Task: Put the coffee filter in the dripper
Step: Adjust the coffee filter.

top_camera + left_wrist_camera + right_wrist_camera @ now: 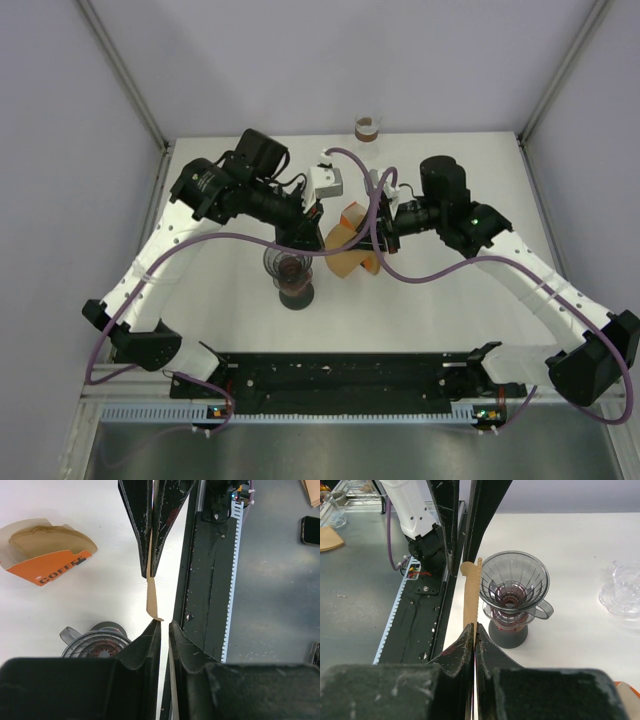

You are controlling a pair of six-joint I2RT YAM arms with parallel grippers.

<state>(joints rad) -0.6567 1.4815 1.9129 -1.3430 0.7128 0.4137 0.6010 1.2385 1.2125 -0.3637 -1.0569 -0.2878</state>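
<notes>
A robot lab cell: plain pale panels (350, 60) on aluminium posts (120, 70) enclose the white table (480, 300) around the left tool (164, 624); a black mounting rail (205, 580) and slotted cable duct (232, 580) run on its arm-base side.

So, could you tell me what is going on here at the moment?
The right tool is shut on one edge of a flat paper coffee filter, held on edge beside the glass dripper. The left tool is at the opposite edge, jaws slightly apart. The filter is not yet in the dripper.
</notes>
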